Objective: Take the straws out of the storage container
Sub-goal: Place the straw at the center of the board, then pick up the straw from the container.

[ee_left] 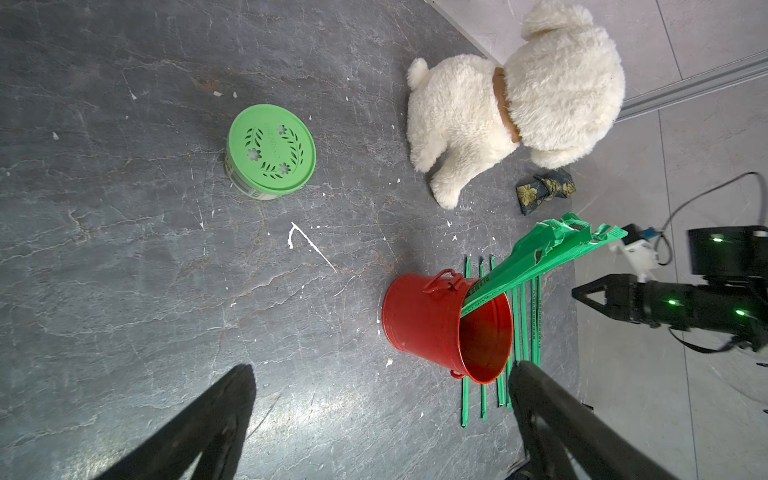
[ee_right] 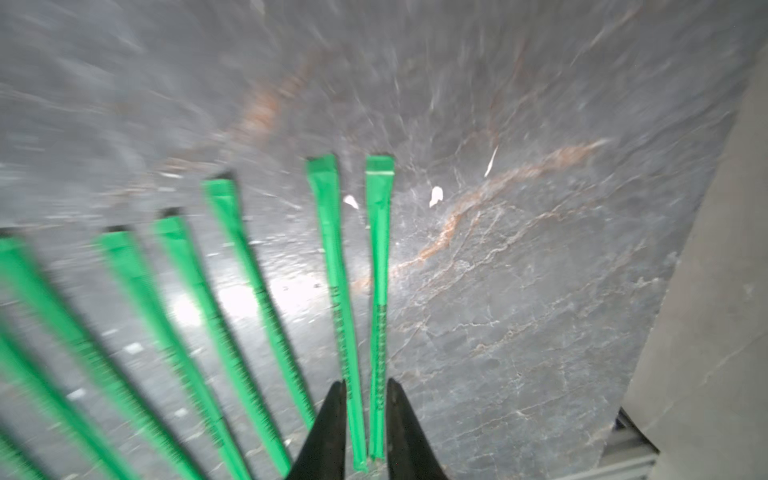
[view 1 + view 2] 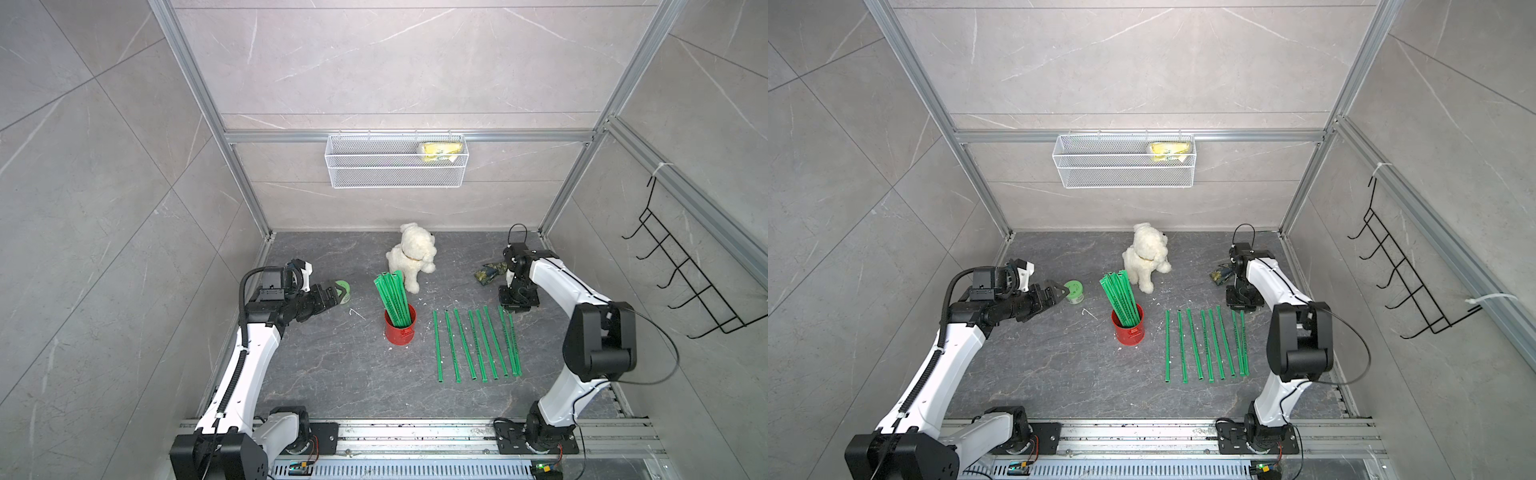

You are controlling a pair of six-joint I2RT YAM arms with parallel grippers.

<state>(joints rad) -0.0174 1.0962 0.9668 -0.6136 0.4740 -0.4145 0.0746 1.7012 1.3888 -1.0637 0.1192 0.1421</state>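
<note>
thin, light-looking straws (image 3: 392, 299) lean in the red storage container (image 3: 399, 332), likely best pinched near their tops; left tool (image 1: 382, 368) wide apart, right tool (image 2: 366, 381) barely parted.

We've got bright, even overhead light and sharp top views, but the right wrist view's smeared: blurry straws (image 2: 337, 291), white glare on the tabletop (image 2: 519, 291).

- left arm (image 3: 257, 345) stretched forward and low, left gripper (image 1: 384, 365) level, jaws spread wide
- right arm (image 3: 582, 299) folded over at the elbow, right gripper (image 2: 366, 381) pointing straight down, fingers (image 2: 332, 419) just barely parted
</note>
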